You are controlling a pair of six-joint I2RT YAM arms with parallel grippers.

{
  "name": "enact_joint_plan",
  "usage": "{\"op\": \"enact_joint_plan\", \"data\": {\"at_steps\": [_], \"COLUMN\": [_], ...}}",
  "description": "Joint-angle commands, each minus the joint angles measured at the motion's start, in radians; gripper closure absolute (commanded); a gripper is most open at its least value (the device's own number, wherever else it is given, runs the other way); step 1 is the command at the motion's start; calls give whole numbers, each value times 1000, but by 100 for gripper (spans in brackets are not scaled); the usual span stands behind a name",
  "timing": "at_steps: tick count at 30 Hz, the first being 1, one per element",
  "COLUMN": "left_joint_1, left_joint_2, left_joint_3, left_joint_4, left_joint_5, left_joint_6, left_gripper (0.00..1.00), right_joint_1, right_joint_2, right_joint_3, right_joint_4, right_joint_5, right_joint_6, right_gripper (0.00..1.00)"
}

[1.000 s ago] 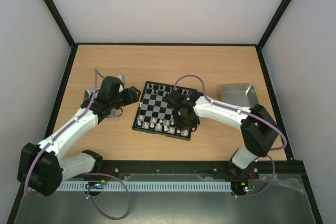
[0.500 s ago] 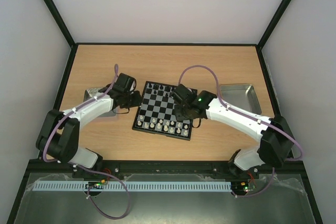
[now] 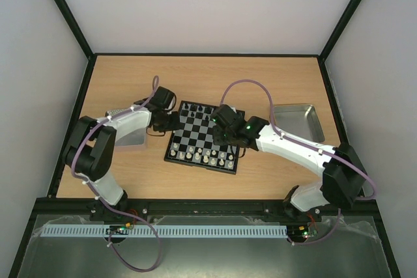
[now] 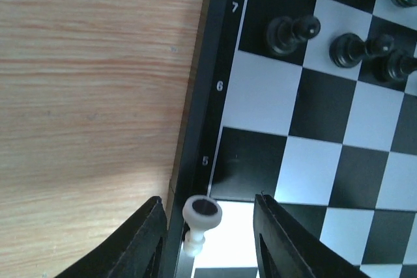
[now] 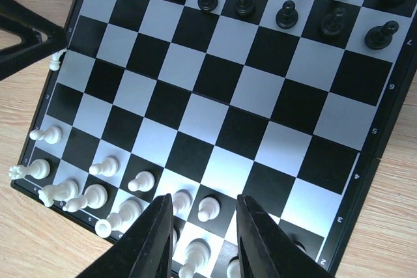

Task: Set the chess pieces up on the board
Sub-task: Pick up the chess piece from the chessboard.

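Left wrist: white pawn [image 4: 201,216] within left claw [image 4: 208,198]

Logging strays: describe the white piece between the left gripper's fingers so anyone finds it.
Find the board, then its rim near the printed 5. There one white piece sits between the fingers of the open left gripper. The other white pieces crowd the rows nearest the arms; this one is alone.

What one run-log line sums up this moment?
left gripper: open around white pawn at board edge | right gripper: open over white pieces | setup: unfinished
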Motion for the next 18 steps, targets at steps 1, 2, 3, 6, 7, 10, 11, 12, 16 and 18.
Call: {"op": "enact_joint_plan", "data": {"at_steps": [1,2,3,6,7,10,11,12,16,18], "left_joint_1": [-9,-11,-13,-16,-18,-23,-25,-25,-25,-25], "left_joint_2": [44,53,62,85,91,95,95,96,107,107], "left_joint_3": [54,58,63,79,79,78,78,77,86,87], "left_joint_4": [-48,-51,-55,-74,-75,-79,-80,-80,-81,-81], "left_joint_5": [-36,-46,-59,-77,-78,-78,-78,-78,-77,-74], "left_joint_6": [21,21,22,25,24,25,25,26,29,29], "left_gripper": [62,63,64,68,69,72,73,74,83,85], "right_joint_1": [4,4,4,2,3,4,2,2,2,3], "right_joint_2": [-11,-11,-10,-11,-12,-16,-17,-17,-20,-21], "right_joint_3": [-28,-31,-32,-38,-39,-42,-44,-45,-50,-51], "right_joint_4": [63,64,67,73,75,77,77,78,83,83], "right_joint_5": [5,4,6,5,6,7,8,9,11,9], "right_joint_6": [18,16,16,16,16,15,15,15,16,18], "right_gripper": [74,74,74,74,75,75,75,75,75,75]}}
